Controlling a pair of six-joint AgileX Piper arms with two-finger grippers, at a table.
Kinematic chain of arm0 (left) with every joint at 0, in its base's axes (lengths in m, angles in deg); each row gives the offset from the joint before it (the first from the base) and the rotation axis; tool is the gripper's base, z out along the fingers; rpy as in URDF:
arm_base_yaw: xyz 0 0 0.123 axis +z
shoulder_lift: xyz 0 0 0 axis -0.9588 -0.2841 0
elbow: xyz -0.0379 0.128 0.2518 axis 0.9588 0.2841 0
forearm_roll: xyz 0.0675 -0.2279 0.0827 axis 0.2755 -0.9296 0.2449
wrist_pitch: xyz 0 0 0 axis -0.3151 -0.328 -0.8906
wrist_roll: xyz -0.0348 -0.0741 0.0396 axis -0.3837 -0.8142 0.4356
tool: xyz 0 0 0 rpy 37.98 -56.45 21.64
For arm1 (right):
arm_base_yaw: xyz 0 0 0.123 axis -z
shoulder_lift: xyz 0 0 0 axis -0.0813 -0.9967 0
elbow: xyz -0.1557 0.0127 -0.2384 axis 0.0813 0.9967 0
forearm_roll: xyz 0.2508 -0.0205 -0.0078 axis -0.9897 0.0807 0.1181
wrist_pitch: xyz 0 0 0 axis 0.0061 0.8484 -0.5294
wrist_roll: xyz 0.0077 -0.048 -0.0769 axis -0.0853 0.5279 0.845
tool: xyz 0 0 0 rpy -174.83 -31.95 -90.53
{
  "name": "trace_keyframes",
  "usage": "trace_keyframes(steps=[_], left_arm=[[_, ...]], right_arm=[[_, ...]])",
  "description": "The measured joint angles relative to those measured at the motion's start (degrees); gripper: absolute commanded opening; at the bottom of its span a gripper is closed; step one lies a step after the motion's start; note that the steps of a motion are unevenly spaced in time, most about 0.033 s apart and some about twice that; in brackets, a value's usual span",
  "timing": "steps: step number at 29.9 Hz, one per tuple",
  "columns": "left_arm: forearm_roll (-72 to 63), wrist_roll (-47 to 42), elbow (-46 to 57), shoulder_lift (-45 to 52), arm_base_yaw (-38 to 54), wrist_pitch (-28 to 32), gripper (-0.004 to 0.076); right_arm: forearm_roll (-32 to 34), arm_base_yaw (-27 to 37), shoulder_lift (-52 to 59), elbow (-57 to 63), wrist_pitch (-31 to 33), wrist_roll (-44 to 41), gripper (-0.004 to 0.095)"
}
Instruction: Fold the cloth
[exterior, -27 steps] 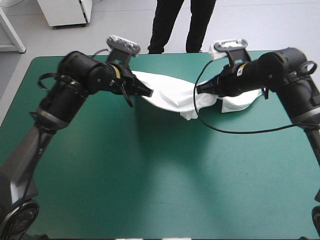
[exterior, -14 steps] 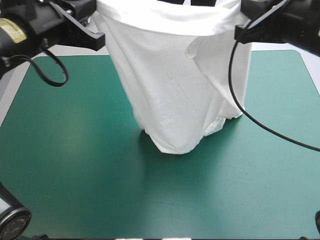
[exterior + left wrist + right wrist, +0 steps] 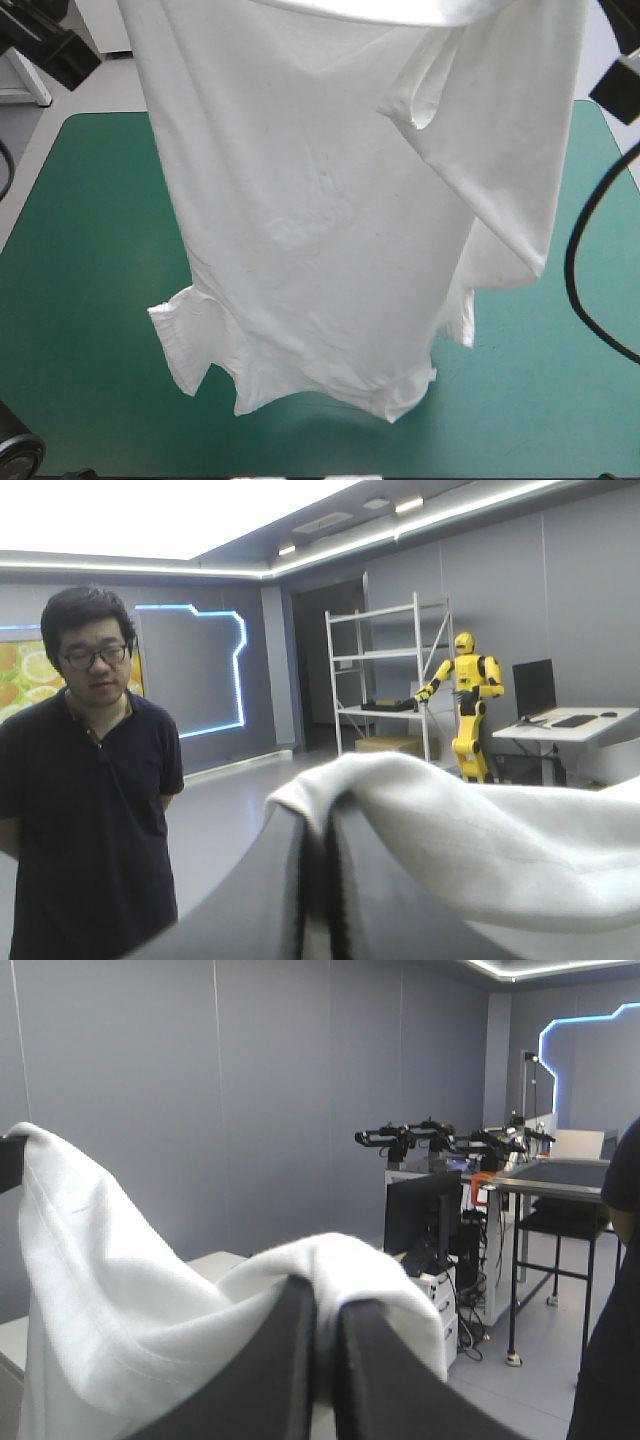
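Note:
The white T-shirt (image 3: 330, 200) hangs spread in the air over the teal-green table (image 3: 80, 260), held up by its top edge. Its lower end, with a sleeve (image 3: 185, 345) sticking out, dangles above the table's front part. In the left wrist view my left gripper (image 3: 320, 825) is shut on a fold of the T-shirt (image 3: 480, 840), which drapes over its tip. My right gripper (image 3: 328, 1305) is likewise shut on the T-shirt (image 3: 100, 1280), whose cloth runs off to one side. Both arms are raised high, and both wrist views look level into the room.
The teal-green cover shows on both sides of the hanging T-shirt and in a narrow strip (image 3: 520, 420) along the front edge. Nothing else is seen on the table.
Both arms have risen and moved apart with the T-shirt. It went from a heap on the far table to a sheet hanging wide, with its lower end off the cover.

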Motion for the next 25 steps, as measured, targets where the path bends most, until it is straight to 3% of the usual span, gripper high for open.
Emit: trace_keyframes(steps=[6, 10, 14, 18, 21, 25], left_arm=[[0.64, 1.22, 0.00, 0.01, 0.00, 1.61, -0.0022], [7.11, 0.01, -0.19, -3.24, 0.00, -1.52, -0.0022], [17.04, -1.99, -0.26, -10.20, 0.00, -9.31, -0.0022], [23.37, -2.32, 0.44, -19.80, 0.00, -15.28, -0.0022], [24.11, -2.71, 0.63, -26.56, 0.00, -15.66, -0.0022], [22.92, -3.70, 0.63, -34.04, 1.39, -15.66, -0.0022]], right_arm=[[0.62, 0.00, 0.14, 0.26, -1.23, 0.94, 0.0005], [4.14, 0.00, -1.85, 3.39, 0.69, 1.24, 0.0004], [10.44, 0.00, -7.25, 9.23, 4.68, 0.34, 0.0000], [17.73, 0.00, -13.89, 14.48, 4.68, -1.03, -0.0005], [20.99, 0.89, -18.45, 16.73, 4.68, -2.02, -0.0017], [20.24, 4.79, -24.93, 18.81, 4.68, -2.61, -0.0017]])
